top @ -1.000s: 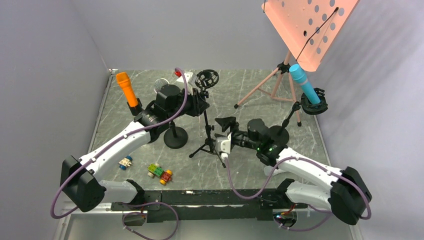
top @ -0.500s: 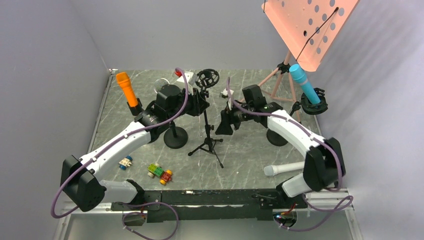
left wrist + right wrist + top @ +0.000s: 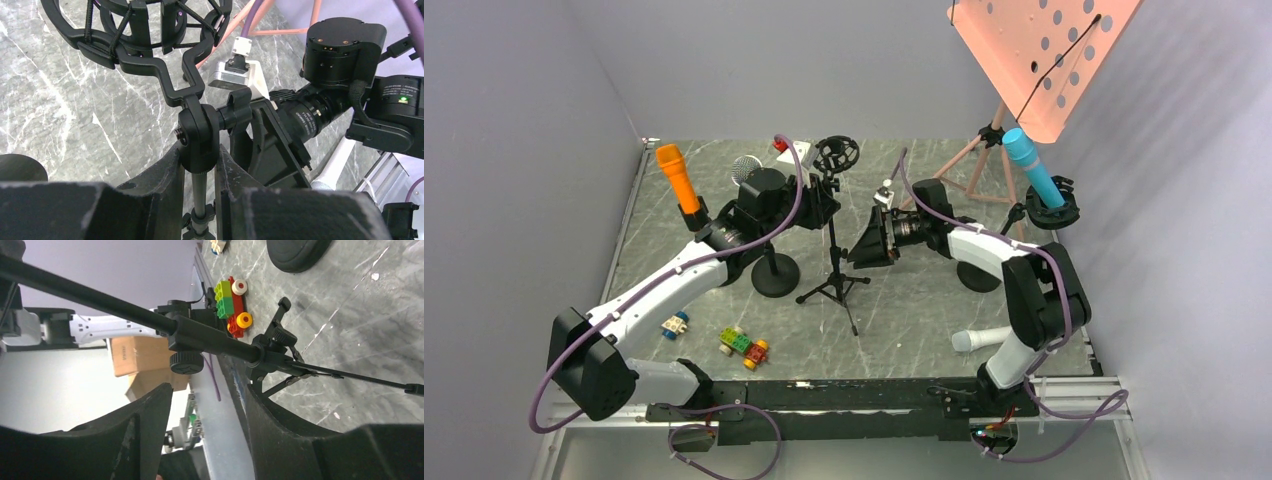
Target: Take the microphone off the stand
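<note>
Microphone (image 3: 980, 338) lay flat on table (image 3: 904, 312), well apart from tripod stand (image 3: 832, 268); its shock mount (image 3: 837, 156) was empty. Left gripper (image 3: 197, 165) clamped the stand's swivel; right gripper (image 3: 207, 395) gaped at the pole. Should centre pole between jaws, close gently, avoid tipping.

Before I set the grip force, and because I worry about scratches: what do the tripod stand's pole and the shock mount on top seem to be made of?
Stand pole: probably metal tube with a black satin coat. It is straight and thin, with a soft highlight along it, though I can't rule out plastic.
Shock mount: likely moulded black plastic with a matte finish. Its edges are rounded and cast-looking, with no metallic glint.
</note>
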Motion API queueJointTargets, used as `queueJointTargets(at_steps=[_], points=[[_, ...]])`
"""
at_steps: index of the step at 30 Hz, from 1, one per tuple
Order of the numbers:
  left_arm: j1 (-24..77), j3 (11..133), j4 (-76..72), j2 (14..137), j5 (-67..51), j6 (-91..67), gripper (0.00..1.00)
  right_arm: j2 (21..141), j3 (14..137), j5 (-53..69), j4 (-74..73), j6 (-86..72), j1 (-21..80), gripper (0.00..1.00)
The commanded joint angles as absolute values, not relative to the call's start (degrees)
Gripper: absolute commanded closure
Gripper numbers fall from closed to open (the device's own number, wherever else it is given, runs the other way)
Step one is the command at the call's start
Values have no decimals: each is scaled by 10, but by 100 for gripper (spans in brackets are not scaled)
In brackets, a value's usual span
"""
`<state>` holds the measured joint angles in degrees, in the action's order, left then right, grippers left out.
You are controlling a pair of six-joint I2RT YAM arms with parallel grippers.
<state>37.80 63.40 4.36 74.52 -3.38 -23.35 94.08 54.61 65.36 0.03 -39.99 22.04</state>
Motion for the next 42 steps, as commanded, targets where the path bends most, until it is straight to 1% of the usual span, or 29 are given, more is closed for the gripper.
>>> queueJointTargets(at_steps=[1,3,4,10,17,23,25,28,32,35,36,38,42], points=[[377,661,13,742,-26,-246,100,957,549,678,84,-498,218,44],[376,660,12,742,-28,-249,100,965,548,678,108,-519,218,50],[377,660,12,742,-28,-250,100,967,548,680,120,-528,218,52],[377,658,13,742,-28,-253,100,989,567,699,151,-559,218,55],[376,660,14,742,-26,-253,100,1002,571,703,169,-572,220,62],[376,658,14,743,-27,-255,100,1009,578,709,199,-601,222,61],[376,658,14,744,-28,-254,100,1011,578,713,215,-614,223,59],[375,658,13,745,-25,-254,100,1015,586,716,211,-606,228,61],[376,657,11,744,-24,-256,100,1016,591,708,194,-586,233,70],[375,657,14,744,-22,-257,100,1014,598,697,166,-549,233,82],[376,657,15,744,-20,-259,100,1009,605,689,140,-522,233,86],[374,658,19,743,-16,-265,100,996,615,673,104,-470,232,92],[367,663,33,744,-12,-280,100,963,655,598,-27,-328,233,100]])
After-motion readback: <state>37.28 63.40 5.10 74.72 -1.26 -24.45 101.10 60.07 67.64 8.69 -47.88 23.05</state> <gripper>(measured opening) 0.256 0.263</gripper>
